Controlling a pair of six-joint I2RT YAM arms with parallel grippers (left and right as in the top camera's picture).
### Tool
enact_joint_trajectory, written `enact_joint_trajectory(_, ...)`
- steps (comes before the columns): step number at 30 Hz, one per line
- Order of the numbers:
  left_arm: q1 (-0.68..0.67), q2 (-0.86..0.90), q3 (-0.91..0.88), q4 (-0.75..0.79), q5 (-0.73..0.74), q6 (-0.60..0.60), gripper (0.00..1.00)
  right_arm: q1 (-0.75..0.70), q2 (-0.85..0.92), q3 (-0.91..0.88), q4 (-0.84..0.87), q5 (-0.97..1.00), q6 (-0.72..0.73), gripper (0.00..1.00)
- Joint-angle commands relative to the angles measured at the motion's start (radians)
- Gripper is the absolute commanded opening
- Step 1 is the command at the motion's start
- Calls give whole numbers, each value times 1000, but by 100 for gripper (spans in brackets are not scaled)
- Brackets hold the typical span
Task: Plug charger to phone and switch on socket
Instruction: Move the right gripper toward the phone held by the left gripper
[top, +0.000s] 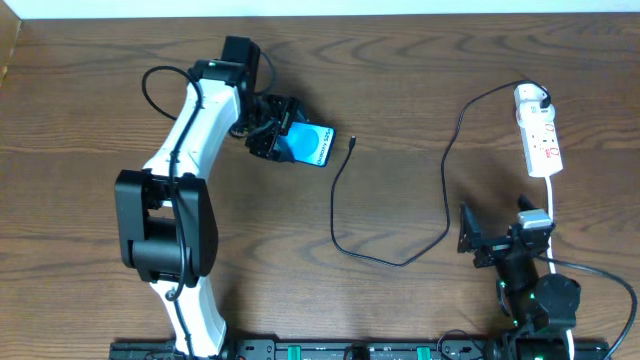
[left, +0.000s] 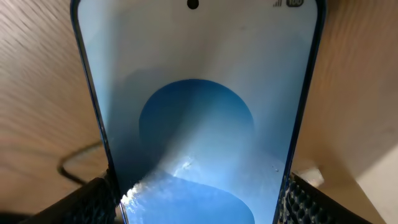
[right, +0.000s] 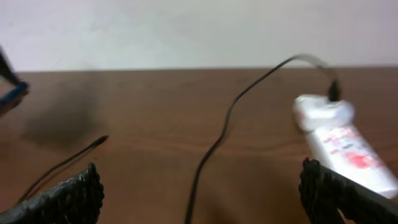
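Brown wood-grain table (top: 90, 100), seen from overhead. The left gripper (top: 270, 130) sits in the upper middle of the frame, its jaws pinching the phone (top: 312, 145) by its long edges. The blue screen faces up and the free end points toward the right of the frame. In the left wrist view the phone (left: 196, 124) fills the picture. A black ribbed finger (left: 93, 202) presses the lower left edge, and its mate is on the lower right. The left gripper (left: 199, 208) is thus clamped across the phone's width. I cannot tell whether the phone touches the wood.

The charger (top: 446, 190) runs as a thin black cable from the top of the socket (top: 538, 130) at the upper right. It drops down the middle right, loops along the lower centre, then climbs. Its connector tip (top: 353, 141) lies on the table just right of the phone's free end, apart from it. The socket lies flat, red marks on its face, with a white cord (top: 549, 195) leaving its lower end.

The right gripper (top: 500, 232) is at the lower right, below the socket and near the white cord. In the right wrist view its jaws are spread wide with nothing between them (right: 199, 205). The socket (right: 345, 146) is blurred at the right, and the connector tip (right: 99, 140) is at the left.
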Motion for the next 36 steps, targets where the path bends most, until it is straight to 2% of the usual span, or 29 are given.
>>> enact_joint_trajectory(1, -26, -45, 3, -2, -150, -9, 58, -23, 111, 75, 0, -95, 56, 99)
enact_joint_trajectory(6, -36, -45, 3, 6, -196, -10, 58, -58, 359, 248, -1, -128, 55, 99)
enact_joint_trajectory(13, -35, -45, 3, 9, -206, -9, 58, -90, 781, 546, -45, -310, 54, 99)
enact_joint_trajectory(20, -35, -45, 3, 9, -206, -9, 58, -90, 1176, 912, -254, -518, 36, 99)
enact_joint_trajectory(26, -36, -45, 3, 9, -206, -10, 58, -75, 1376, 1097, -389, -673, 10, 99)
enact_joint_trajectory(31, -35, -45, 3, 9, -206, -10, 58, -34, 1470, 1108, -338, -776, 15, 99)
enact_joint_trajectory(36, -35, -45, 3, 9, -206, -11, 58, -26, 1494, 1106, -303, -758, 21, 99)
